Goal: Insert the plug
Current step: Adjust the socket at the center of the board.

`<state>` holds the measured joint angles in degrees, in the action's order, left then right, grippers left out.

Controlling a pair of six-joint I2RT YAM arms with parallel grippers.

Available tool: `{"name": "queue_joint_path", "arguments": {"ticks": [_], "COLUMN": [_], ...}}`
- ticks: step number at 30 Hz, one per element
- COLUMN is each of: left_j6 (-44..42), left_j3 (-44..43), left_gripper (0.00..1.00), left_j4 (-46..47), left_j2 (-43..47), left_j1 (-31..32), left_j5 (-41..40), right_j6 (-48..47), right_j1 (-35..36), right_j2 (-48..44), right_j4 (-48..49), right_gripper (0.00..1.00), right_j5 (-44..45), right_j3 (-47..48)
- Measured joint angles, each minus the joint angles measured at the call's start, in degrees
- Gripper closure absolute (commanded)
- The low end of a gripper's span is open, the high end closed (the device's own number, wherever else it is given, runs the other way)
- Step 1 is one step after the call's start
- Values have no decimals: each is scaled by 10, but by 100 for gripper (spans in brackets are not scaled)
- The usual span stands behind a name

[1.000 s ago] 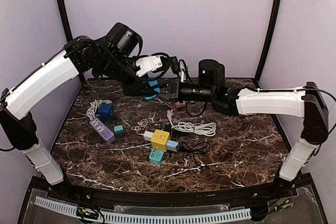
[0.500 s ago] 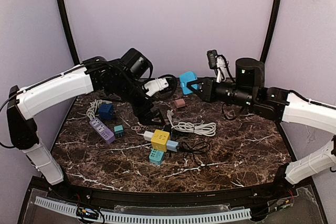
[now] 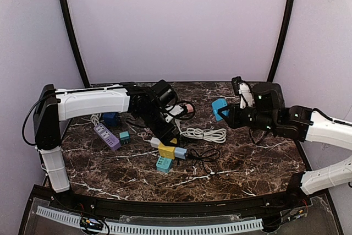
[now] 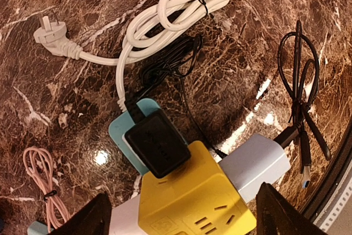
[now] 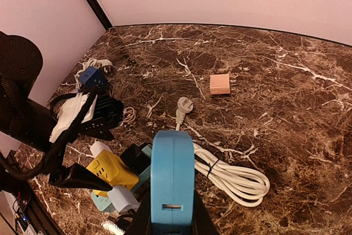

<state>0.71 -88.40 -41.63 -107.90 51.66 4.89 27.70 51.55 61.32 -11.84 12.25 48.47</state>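
Left gripper [image 4: 185, 208] has dropped down, empty and wide open, just above yellow socket cube [image 4: 190, 191]; right gripper [image 5: 171, 221] now clamps blue plug [image 5: 172, 180], not yet inserted.

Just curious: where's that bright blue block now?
Top view: the blue block is clamped in the right gripper, above the table's right side, near the coiled white cable.

black plug [image 4: 158, 142] touches the yellow cube socket [image 4: 192, 205], coiled white cable [image 4: 187, 4] beyond.

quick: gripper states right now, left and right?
left gripper: open, holding nothing, over the yellow socket cube.
right gripper: shut on the blue plug.
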Motion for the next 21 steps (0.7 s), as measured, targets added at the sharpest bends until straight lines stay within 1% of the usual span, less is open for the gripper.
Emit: {"name": "queue_joint_path", "arguments": {"ticks": [3,10,12,13,14,16,18,21], "left_j6": [6,15,15,15,17,19,15,-3], "left_j3": [3,30,32,33,33,33,33,30], "left_gripper": [29,31,37,43,45,54,58,60], "left_j4": [9,24,27,28,31,40,46,53], "left_j2": [0,0,0,0,0,1,2,4], "left_j1": [1,8,8,8,8,7,8,9], "left_j5": [0,14,17,16,17,20,26,42], "right_j6": [0,0,0,0,0,0,0,-1], "right_j1": [0,0,0,0,0,0,0,0], "right_j2": [-6,-8,-8,-8,-8,-8,-8,-8], "right_j4": [-2,-2,-2,-2,-2,-2,-2,-2], "right_gripper": [100,100,100,100,100,100,100,100], "right_j5": [7,12,11,11,11,12,13,15], "right_j3": [-1,-1,-1,-1,-1,-1,-1,-1]}}
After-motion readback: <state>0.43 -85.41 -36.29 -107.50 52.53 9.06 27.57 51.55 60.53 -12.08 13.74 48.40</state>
